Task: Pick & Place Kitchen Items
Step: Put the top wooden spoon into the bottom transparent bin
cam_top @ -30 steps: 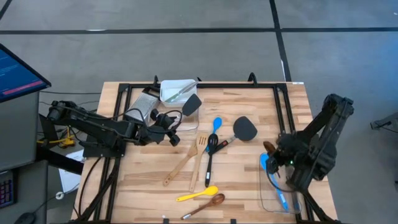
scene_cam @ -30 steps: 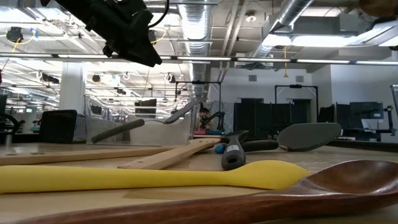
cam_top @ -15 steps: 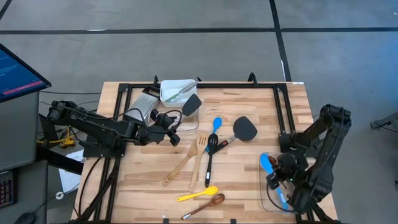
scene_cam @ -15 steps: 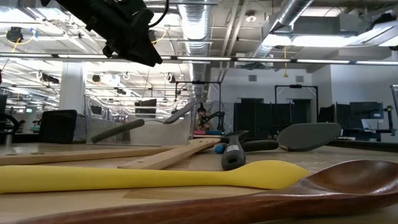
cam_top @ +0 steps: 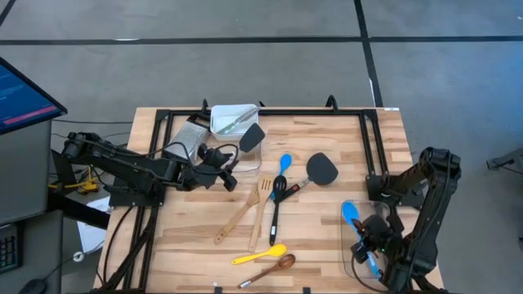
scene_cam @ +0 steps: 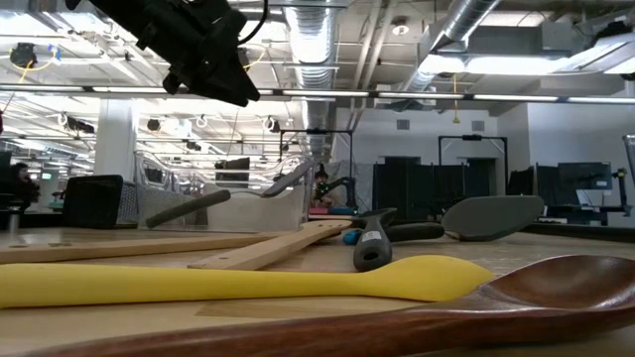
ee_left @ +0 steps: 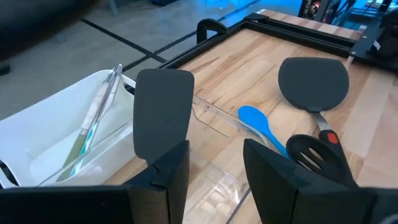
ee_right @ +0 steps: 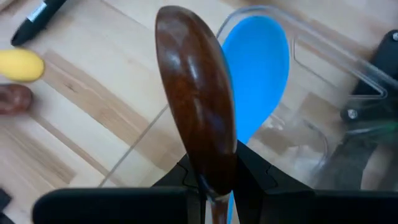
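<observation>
Right gripper (ee_right: pixel 211 180) pinches the handle of a dark wooden spoon (ee_right: pixel 198 93), its fingers pressed together on it, and holds it over the clear tub (cam_top: pixel 353 255) at the table's right front corner, where a blue spoon (cam_top: pixel 352 215) already lies. Left gripper (ee_left: pixel 214 168) hangs with its fingers spread and nothing between them, above a second clear tub (ee_left: pixel 214 186) near the back left, with a black spatula (ee_left: pixel 163 109) leaning there and a white bin (cam_top: pixel 230 118) holding a utensil behind it. Sorting looks, by my reading, under halfway: still loose on the table (cam_top: pixel 327 245) are a yellow spoon (cam_top: pixel 258 255), another brown wooden spoon (cam_top: pixel 274 266), a wooden turner (cam_top: pixel 260 214), a long wooden spoon (cam_top: pixel 234 222), a second blue spoon (cam_top: pixel 284 164), a black slotted spoon (cam_top: pixel 276 204) and a grey-black spatula (cam_top: pixel 320 168).
</observation>
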